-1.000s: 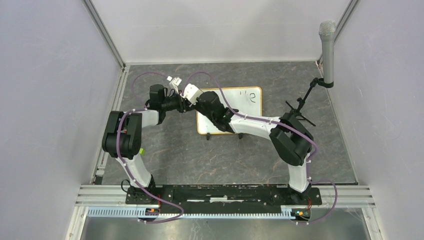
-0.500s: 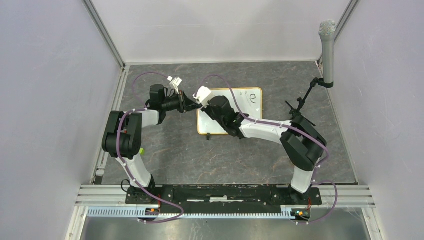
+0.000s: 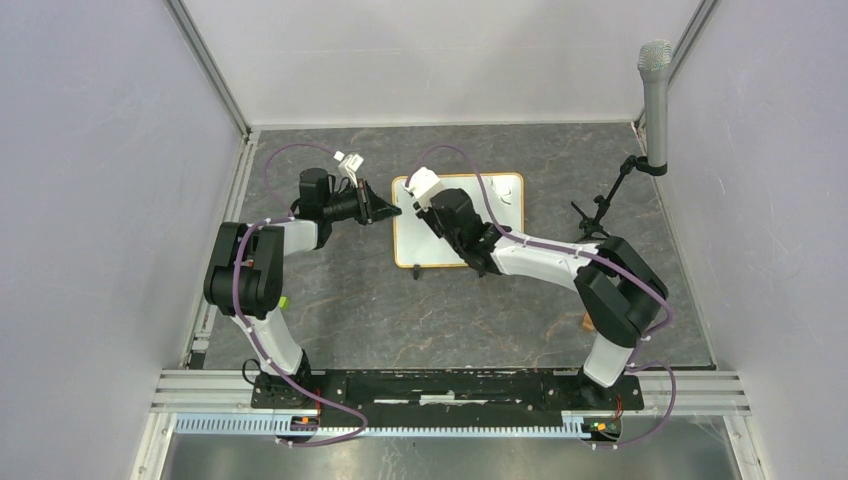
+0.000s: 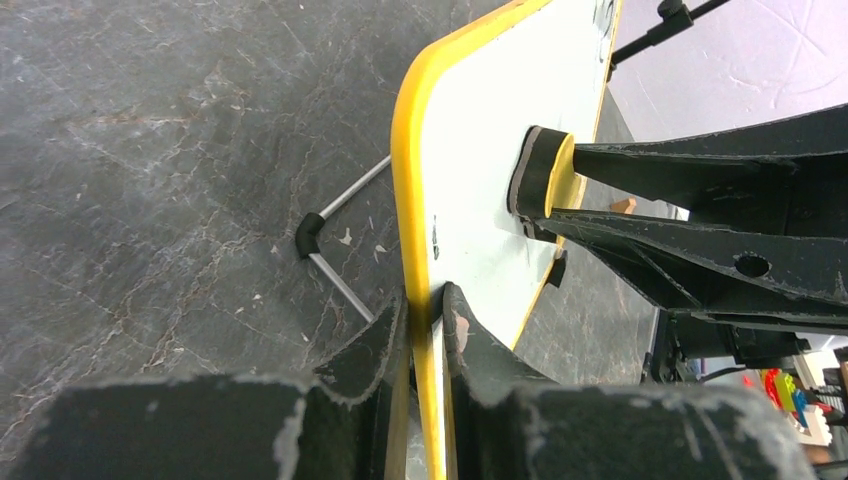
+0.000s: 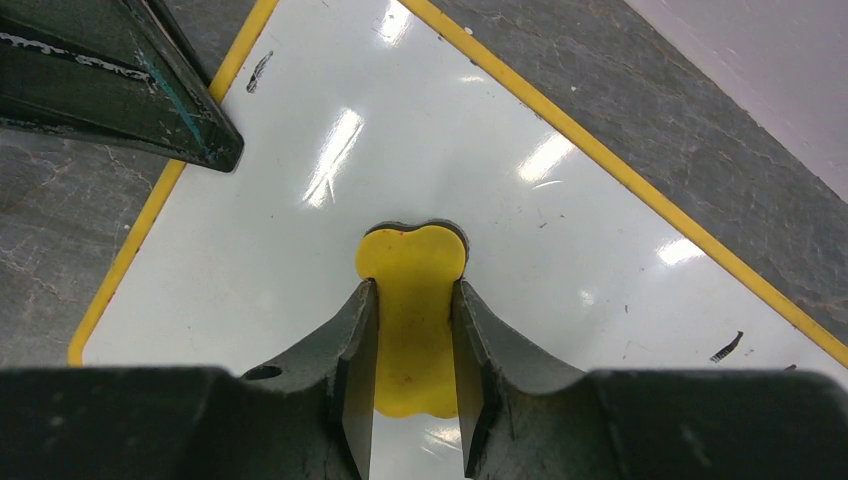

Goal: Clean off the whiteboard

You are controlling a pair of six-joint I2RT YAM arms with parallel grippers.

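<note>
Since a second ago, your right claw (image 5: 412, 300) has slid from the board's left edge in across its face, and that arm's elbow has swung out to the right. Your left claw (image 4: 425, 300) has not budged. The right claw's jaws sit narrowly closed on a small yellow eraser with a dark felt face (image 5: 410, 255), felt down on the white, rounded-corner whiteboard with a thin yellow-orange frame (image 3: 420, 245). The left claw is pinched shut on the frame's left edge. The board stands tilted on a legged stand mid-table on the grey marbled tabletop (image 4: 150, 150).

Treat the board as light, stiff and slick. It will likely skate under wiping, so keep your hold on the frame rim, never the face.

Dark flecks near two edges are too small to read. From overhead, your forearm hides the board's near-right part.
</note>
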